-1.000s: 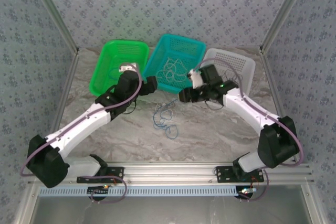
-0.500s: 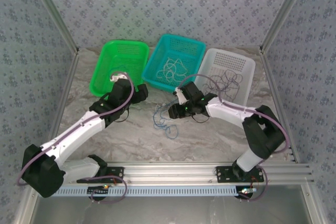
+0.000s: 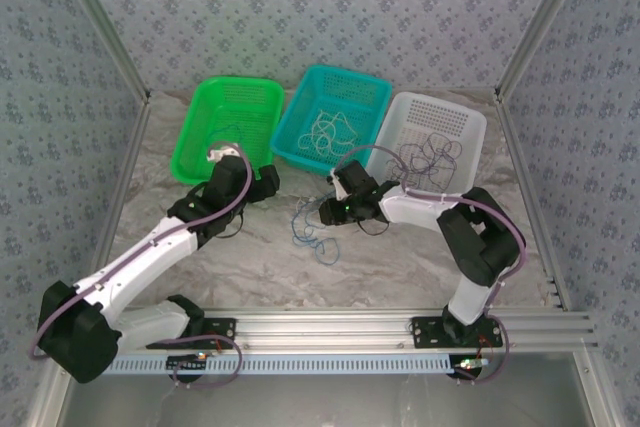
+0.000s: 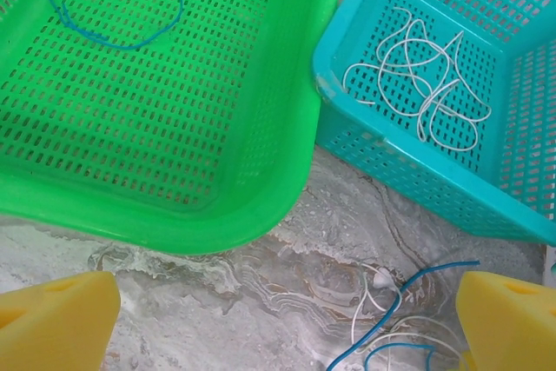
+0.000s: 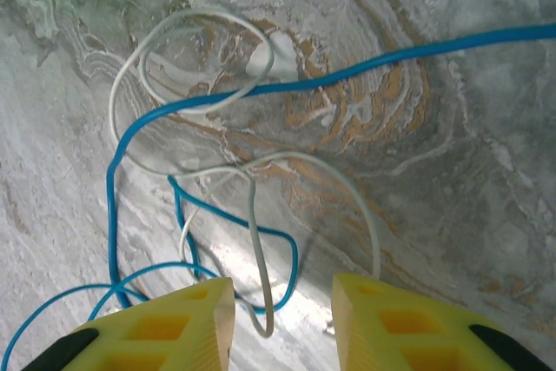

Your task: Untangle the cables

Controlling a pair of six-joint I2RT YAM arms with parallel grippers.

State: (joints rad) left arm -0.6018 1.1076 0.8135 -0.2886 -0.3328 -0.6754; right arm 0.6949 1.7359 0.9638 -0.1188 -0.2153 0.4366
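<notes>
1. Tangle of blue + white cables lies on the marble table, mid-scene, just near of the teal basket and between the two grippers.
2. The right gripper sits low over the tangle's right side. Its yellow pads are apart w/ a clear gap.
3. A white cable drops into that gap, a bend of it lying between the pads. Nothing looks pinched.
4. In the right wrist view a blue cable runs in from the right, crosses a white loop, then bends down along the left side. More blue loops lie under the left pad.
5. The left gripper has its pads spread wide w/ nothing between them. It hovers over bare table just near of the green basket and the teal one, left of the tangle. A few blue + white strands show by its right pad.
6. Green basket is far left and holds one blue cable loop, lying flat on its floor.
7. Teal basket is far centre, touching the green one's right side. It holds a loose bunch of white cables.
8. White basket is far right, beside the teal one. Dark cables lie in loose loops in its near half.
</notes>
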